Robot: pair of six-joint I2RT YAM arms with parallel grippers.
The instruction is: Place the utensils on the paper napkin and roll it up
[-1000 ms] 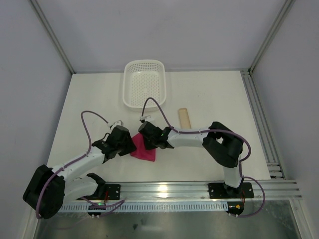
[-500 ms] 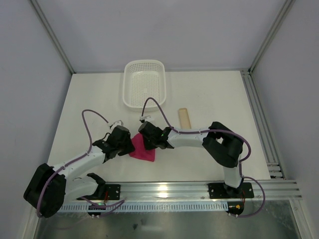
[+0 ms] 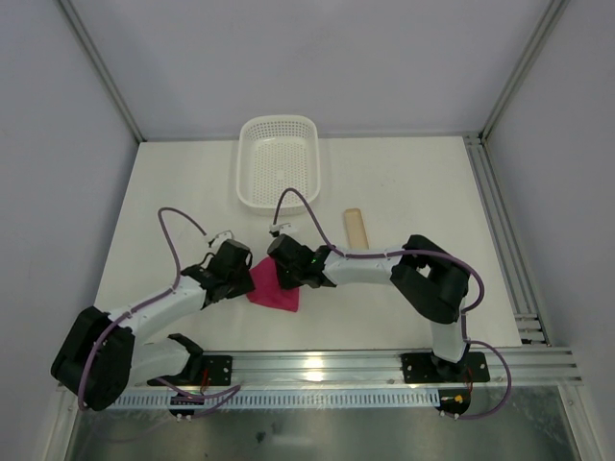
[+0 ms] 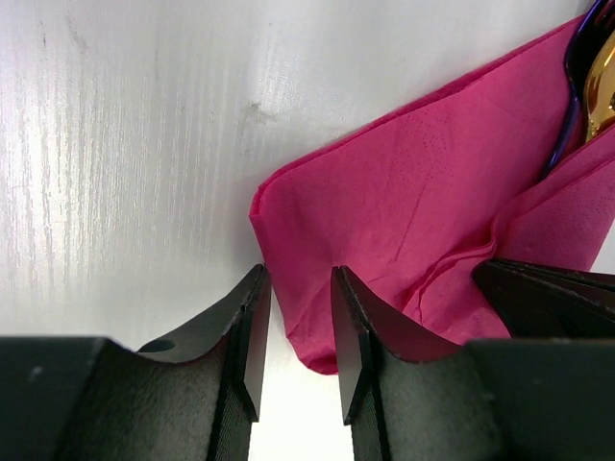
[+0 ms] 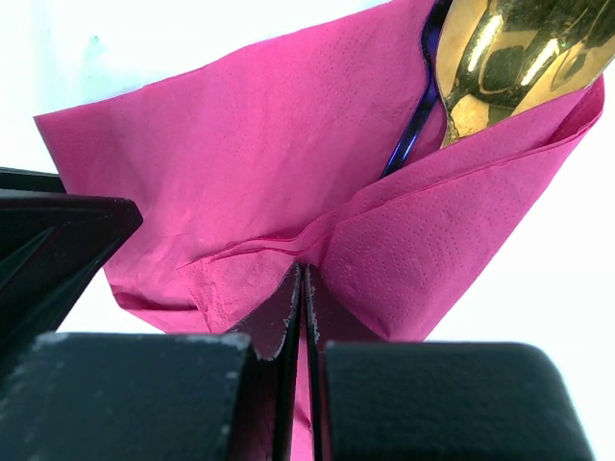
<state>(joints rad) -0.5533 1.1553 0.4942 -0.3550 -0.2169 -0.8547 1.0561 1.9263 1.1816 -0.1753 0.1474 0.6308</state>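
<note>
Pinching paper napkin (image 5: 221,163) fold in closed right gripper (image 5: 303,279) so flap covers utensils (image 5: 509,58). Straddling its edge with left gripper (image 4: 298,298), jaws narrowly apart, probably for rolling.

Both arms bend in over the counter (image 3: 413,182), left end effector (image 3: 248,280) and right end effector (image 3: 276,278) flanking the folded pink paper napkin (image 3: 277,296). Farther back, a white basket (image 3: 241,182); a beige strip (image 3: 356,229) lies to the right.
</note>
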